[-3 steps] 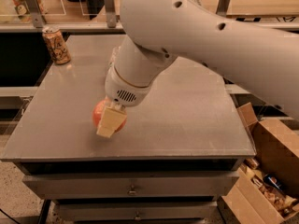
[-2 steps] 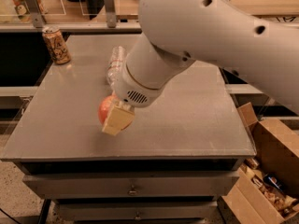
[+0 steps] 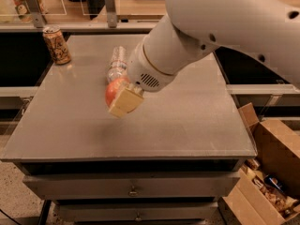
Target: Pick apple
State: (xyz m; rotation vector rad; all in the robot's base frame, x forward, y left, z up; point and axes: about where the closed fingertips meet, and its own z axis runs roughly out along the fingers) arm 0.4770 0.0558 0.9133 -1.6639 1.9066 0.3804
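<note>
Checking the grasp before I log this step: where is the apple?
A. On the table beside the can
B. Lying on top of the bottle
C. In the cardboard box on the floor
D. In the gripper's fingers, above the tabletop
D: the apple is clamped in the gripper over the table, in front of the lying bottle and well away from the upright can at the back left corner.

Reddish apple (image 3: 112, 92), gripped in pincer (image 3: 120, 98), above table (image 3: 187, 125)

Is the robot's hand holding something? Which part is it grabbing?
Yes. The gripper, above the middle of the table, holds the apple by its sides: one tan finger presses its near side, the other is hidden behind it.
</note>
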